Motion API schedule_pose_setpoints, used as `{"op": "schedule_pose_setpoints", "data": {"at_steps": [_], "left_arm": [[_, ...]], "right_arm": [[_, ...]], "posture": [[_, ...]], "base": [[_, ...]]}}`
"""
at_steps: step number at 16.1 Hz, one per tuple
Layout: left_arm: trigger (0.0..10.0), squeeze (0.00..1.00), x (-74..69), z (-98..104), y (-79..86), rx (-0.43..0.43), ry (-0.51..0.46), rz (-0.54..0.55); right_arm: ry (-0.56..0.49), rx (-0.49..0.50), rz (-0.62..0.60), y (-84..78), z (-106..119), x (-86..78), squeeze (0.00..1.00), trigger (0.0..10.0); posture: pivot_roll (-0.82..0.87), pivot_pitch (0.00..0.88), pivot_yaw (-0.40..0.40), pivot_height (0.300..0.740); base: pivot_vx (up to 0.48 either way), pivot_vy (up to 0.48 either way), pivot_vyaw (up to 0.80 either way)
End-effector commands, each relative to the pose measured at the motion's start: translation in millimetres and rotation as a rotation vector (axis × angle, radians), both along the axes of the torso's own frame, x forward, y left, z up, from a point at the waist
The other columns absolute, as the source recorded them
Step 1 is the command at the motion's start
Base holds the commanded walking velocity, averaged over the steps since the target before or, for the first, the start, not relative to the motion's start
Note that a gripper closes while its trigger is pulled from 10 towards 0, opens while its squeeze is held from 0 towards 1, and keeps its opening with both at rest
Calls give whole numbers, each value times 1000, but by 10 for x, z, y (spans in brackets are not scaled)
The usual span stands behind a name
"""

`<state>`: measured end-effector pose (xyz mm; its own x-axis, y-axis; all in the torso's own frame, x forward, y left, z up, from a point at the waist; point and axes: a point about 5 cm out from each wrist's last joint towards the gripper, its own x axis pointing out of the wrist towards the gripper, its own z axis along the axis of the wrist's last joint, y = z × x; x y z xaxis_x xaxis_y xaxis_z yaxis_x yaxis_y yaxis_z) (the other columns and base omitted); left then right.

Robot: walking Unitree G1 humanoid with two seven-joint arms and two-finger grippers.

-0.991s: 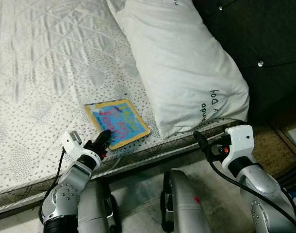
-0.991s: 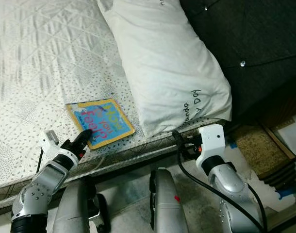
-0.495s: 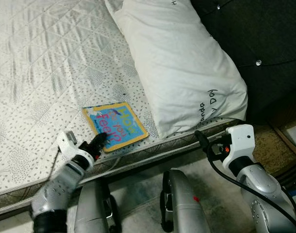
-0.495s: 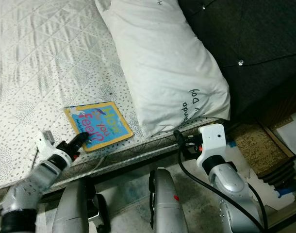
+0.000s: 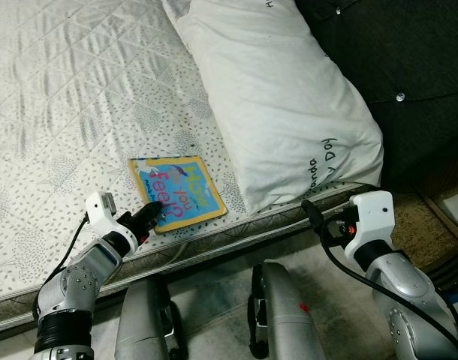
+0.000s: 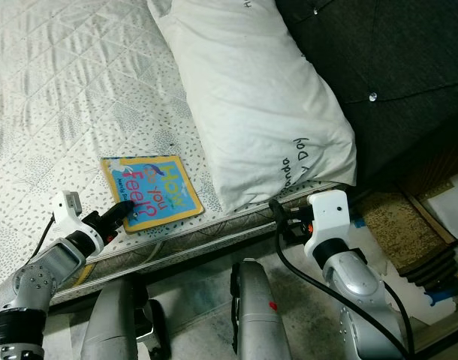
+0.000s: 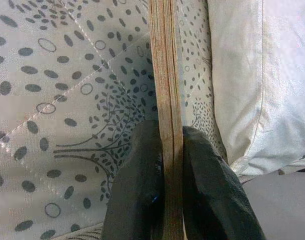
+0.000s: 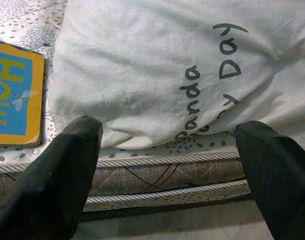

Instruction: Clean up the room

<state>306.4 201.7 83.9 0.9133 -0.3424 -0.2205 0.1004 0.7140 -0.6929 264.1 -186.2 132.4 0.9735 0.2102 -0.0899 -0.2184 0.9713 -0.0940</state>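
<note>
While held tilted over mattress (image 5: 56, 135) near its front edge, just beside pillow (image 5: 281, 112), book (image 5: 176, 194) pinched at its near corner by left gripper (image 5: 145, 218). Right gripper (image 8: 165, 150) spread wide, holding nothing, facing pillow.

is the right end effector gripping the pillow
No, the right end effector is open with its fingers spread apart, hanging short of the pillow at the mattress edge.

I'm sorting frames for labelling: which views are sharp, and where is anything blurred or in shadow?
Left eye view: sharp; the blue, yellow-bordered board book reads clearly. Left wrist view: the left end effector fingers are soft, being close; the book's edge is crisp. Right wrist view: the white printed pillow is sharp; the right end effector fingers are dark.
</note>
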Motion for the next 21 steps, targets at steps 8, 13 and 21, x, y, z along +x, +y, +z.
{"op": "schedule_pose_setpoints", "data": {"at_steps": [8, 13, 21], "left_arm": [[10000, 0, 11, -95, -323, -36, 21, -112], [10000, 0, -9, -120, -337, -101, 17, -112], [10000, 0, 17, -6, -491, -161, -23, -168]], "right_arm": [[6, -2, -23, -31, -18, -8, 0, 10000], [-1, 3, -20, -6, -16, 17, 0, 10000], [-1, 4, -11, 15, -19, 34, 0, 10000]], "posture": [[-277, 340, -34, 617], [-273, 331, -37, 617], [-275, 326, -41, 617]], "base": [[0, 0, 0], [0, 0, 0], [0, 0, 0]]}}
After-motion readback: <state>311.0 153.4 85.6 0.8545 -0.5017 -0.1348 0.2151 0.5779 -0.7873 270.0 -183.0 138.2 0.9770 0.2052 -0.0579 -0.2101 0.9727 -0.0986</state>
